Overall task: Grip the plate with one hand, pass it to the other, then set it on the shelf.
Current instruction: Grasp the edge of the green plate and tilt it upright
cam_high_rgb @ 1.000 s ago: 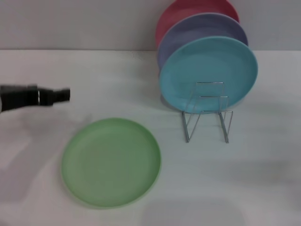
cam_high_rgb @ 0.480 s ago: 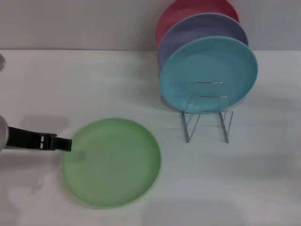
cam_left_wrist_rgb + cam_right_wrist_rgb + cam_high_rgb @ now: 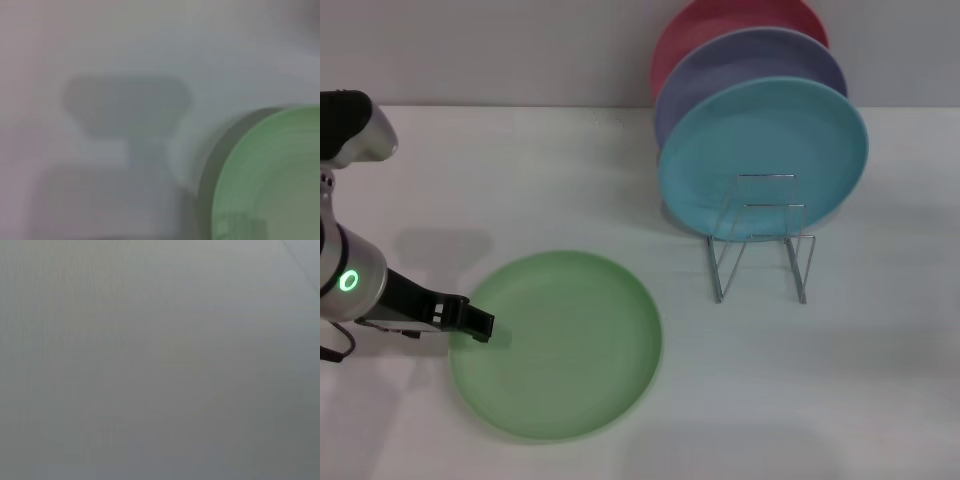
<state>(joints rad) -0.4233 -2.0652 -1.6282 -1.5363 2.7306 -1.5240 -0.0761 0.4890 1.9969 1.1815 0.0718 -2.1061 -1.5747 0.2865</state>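
Now the left gripper (image 3: 480, 325) sits at the plate's (image 3: 558, 344) left rim, its tip over the edge; whether its fingers are wide or closed I cannot tell. Half a second ago it was just outside that rim, and a second ago well up the table's left side, so it has dropped and closed in: the first grasp looks imminent, with handover and racking still ahead. The plate lies flat near the table's (image 3: 880, 380) front edge, left of centre. Toward the back right, the shelf (image 3: 760, 240) holds a turquoise plate (image 3: 762, 155), a lavender plate (image 3: 740, 60) and a red plate (image 3: 720, 25), before a plain wall. The right gripper is out of sight.
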